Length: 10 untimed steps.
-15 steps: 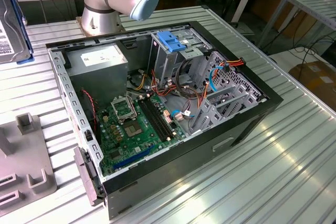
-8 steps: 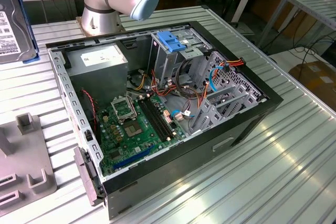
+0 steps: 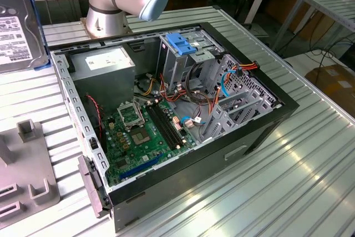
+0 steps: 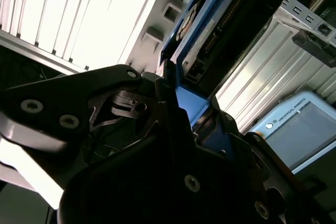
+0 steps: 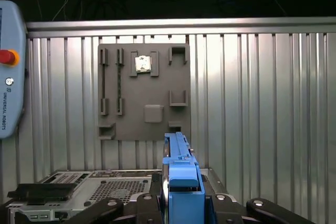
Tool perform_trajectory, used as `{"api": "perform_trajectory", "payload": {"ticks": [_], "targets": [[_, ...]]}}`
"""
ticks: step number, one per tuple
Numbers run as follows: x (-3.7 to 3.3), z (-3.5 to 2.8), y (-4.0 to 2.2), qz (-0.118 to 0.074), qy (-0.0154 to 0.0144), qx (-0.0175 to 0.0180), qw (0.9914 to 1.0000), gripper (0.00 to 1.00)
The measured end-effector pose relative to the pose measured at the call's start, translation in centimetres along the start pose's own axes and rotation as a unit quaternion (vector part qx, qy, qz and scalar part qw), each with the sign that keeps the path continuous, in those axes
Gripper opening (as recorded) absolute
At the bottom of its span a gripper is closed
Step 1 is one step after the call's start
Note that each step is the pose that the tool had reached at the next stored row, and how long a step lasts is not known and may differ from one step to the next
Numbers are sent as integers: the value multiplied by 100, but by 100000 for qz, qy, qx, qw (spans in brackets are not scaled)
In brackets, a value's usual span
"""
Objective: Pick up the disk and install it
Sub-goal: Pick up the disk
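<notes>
While the disk (image 5: 177,156) hangs edge-on above the table (image 5: 262,103): end effector (image 5: 181,203) clamped on its blue rails.
Care: keep it square, clear of the case (image 3: 233,154) cables.

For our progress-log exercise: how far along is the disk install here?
Done: the disk is lifted off the table. In hand: it sits in the gripper, jaws closed on it. Left: installing; it is outside the open computer case.

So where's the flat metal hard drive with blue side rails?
The flat metal hard drive is at the exterior view's upper left edge, left of the open black computer case; the first wrist view shows the gripper holding it edge-on.
</notes>
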<state>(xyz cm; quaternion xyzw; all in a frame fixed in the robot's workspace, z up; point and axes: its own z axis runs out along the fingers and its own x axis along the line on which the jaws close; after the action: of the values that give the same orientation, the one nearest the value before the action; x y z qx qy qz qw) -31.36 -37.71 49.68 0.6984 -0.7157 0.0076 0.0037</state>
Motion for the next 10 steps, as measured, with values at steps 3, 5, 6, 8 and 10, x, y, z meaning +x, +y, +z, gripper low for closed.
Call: {"api": "perform_trajectory", "payload": {"ticks": [3, 5, 6, 8, 10], "targets": [[22, 7, -168, -1, 0, 2, 100000, 37], [31, 10, -241, 1, -3, 1, 100000, 37], [34, 12, -295, 0, 0, -1, 100000, 37], [37, 15, -391, 1, 3, -5, 100000, 37], [38, 19, -499, -3, -4, 2, 100000, 37]]}}
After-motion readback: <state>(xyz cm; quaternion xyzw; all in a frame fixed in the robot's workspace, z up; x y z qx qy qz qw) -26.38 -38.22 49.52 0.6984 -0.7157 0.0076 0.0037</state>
